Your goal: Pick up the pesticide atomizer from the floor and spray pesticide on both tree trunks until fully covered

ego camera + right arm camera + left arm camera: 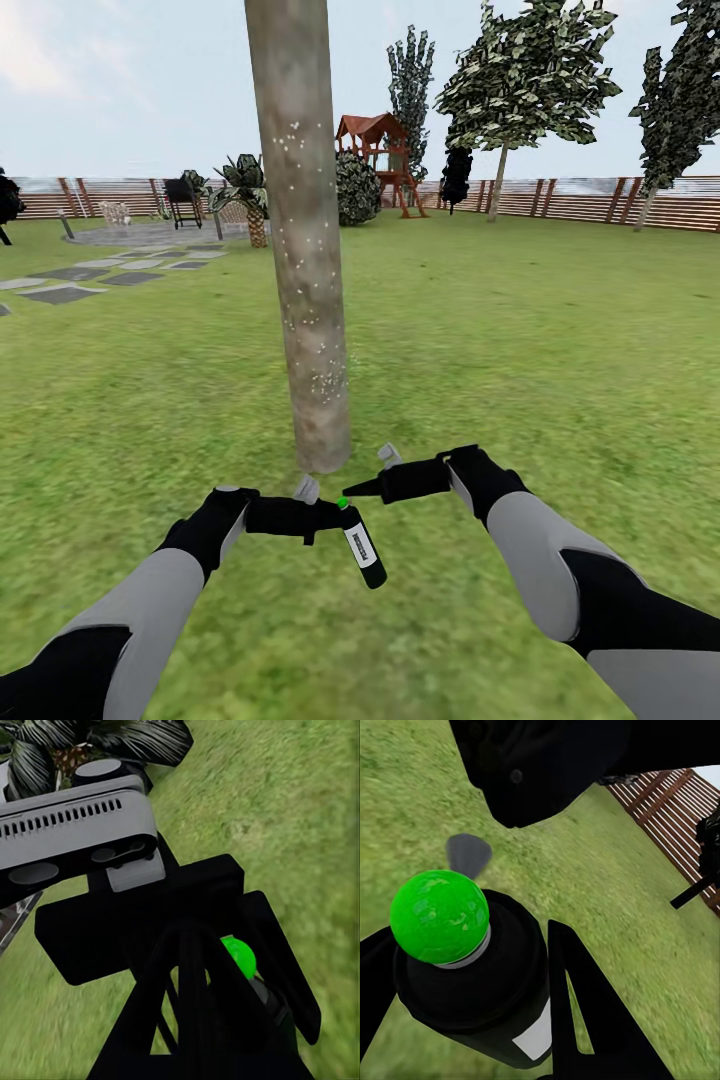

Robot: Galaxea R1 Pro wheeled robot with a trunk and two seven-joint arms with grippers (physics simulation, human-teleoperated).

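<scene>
A tall grey-brown tree trunk (300,230) rises from the grass (520,340) straight ahead of the robot, dotted with tiny white specks (322,378) that thicken toward its lower part. Just in front of the trunk's foot, the left claw (325,515) is clamped on the neck of the spray bottle (362,547), a slim black bottle with a white label band and a bright green cap; the bottle hangs tilted, its base toward the robot and well above the grass. In the left wrist view the green cap (439,916) sits between the dark fingers (585,1005). The right claw (362,487) is just beside the left one, near the bottle's top; whether it is open or closed I cannot tell. Beyond lie grey paving slabs (70,280), a small palm (250,195), a wooden playhouse (378,150) and a slatted fence (590,200).
</scene>
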